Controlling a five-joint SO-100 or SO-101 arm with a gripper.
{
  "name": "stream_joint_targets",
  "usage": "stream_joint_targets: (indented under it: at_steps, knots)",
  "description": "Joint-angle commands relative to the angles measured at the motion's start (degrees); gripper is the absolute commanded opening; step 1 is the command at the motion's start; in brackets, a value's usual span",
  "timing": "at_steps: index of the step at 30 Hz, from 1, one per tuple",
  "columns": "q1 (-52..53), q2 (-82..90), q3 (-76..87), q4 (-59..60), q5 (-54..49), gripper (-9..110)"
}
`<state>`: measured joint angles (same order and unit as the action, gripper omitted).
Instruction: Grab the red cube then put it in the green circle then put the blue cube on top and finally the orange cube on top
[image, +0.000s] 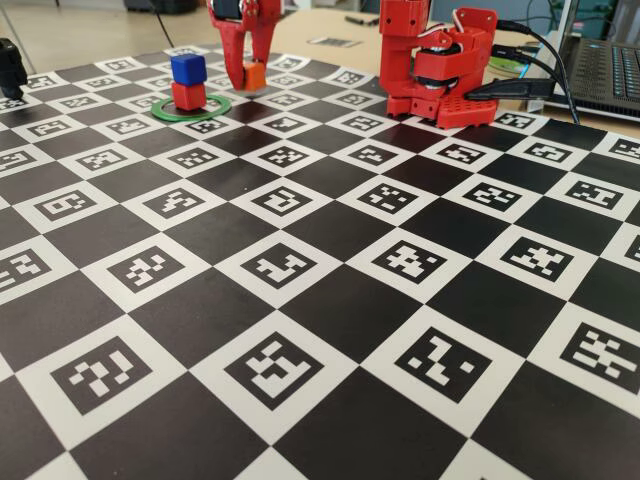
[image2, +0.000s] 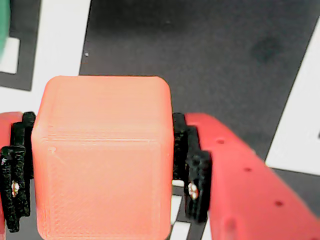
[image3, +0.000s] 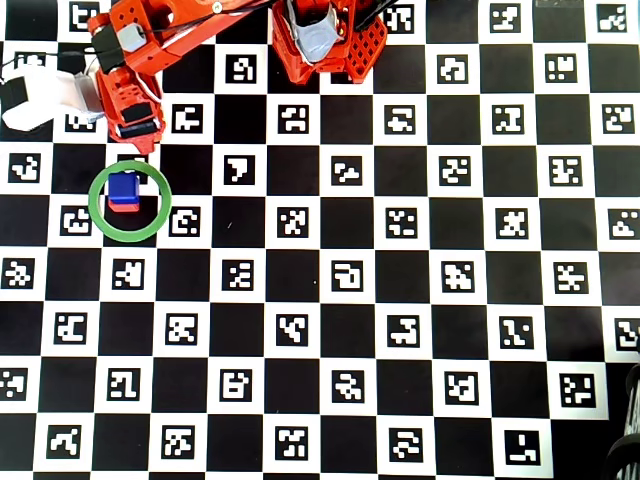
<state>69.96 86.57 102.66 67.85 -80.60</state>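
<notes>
The red cube (image: 188, 97) sits inside the green circle (image: 216, 104), and the blue cube (image: 188, 68) rests squarely on top of it. In the overhead view the blue cube (image3: 122, 186) covers most of the red cube (image3: 125, 208) within the green circle (image3: 93, 202). My gripper (image: 250, 78) hangs just right of this stack in the fixed view, shut on the orange cube (image: 254, 76) and holding it slightly above the mat. In the wrist view the orange cube (image2: 102, 160) fills the gap between both black pads of the gripper (image2: 105, 185). A sliver of the green circle (image2: 2, 30) shows at the top left edge.
A black-and-white checker mat with printed markers (image: 300, 300) covers the table. The arm's red base (image: 440, 85) stands at the back, with cables and a laptop (image: 605, 65) to its right. A black object (image: 10, 65) sits at the far left edge. A white object (image3: 40, 98) is mounted on the arm's gripper.
</notes>
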Motion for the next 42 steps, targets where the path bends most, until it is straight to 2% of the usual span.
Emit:
stream_joint_targets:
  at_steps: [1,12,18,29,42]
  knots:
    - [-1.1,2.1,-12.3,5.5,1.7,9]
    - [-6.5,-6.1,-35.5,18.7,14.8,9]
    - [-10.4,-9.3,-42.0,23.1,22.0,9]
    - [-14.7,-12.0,-42.5,24.0,26.3,9]
    - [-14.4,-12.6,-34.8,18.5,25.1,9]
